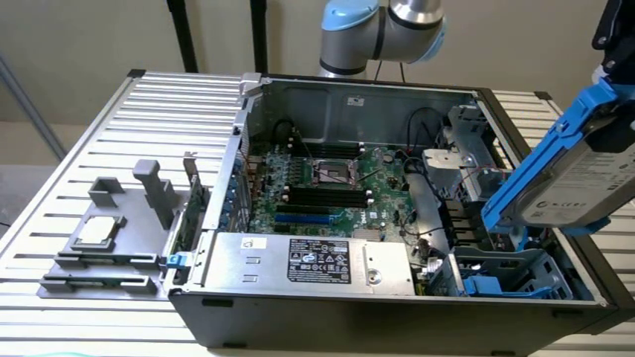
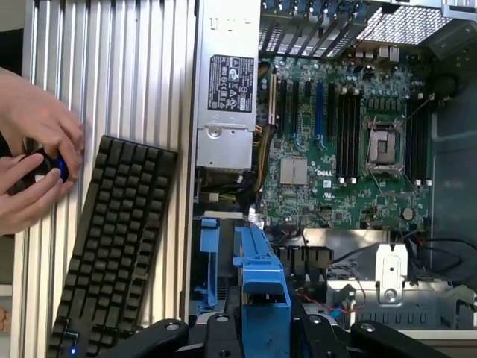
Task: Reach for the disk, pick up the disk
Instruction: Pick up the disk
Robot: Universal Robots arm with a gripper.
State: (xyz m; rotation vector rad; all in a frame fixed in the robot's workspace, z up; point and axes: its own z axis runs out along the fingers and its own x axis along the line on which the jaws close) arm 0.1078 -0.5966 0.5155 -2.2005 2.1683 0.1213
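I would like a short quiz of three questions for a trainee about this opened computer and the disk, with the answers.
1. True or false: the disk is lifted above the computer case.
2. What colour is the disk's caddy?
3. Which lies on the table beside the case: A) keyboard, B) monitor, C) printer?

Key: 1 true, it hangs tilted over the blue drive bay. 2 blue. 3 A.

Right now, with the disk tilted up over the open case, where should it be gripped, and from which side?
By the blue caddy, across its narrow edges, coming from the upper end. The disk is flat and tilted, so its rails give parallel faces; the gripper seems clamped there.
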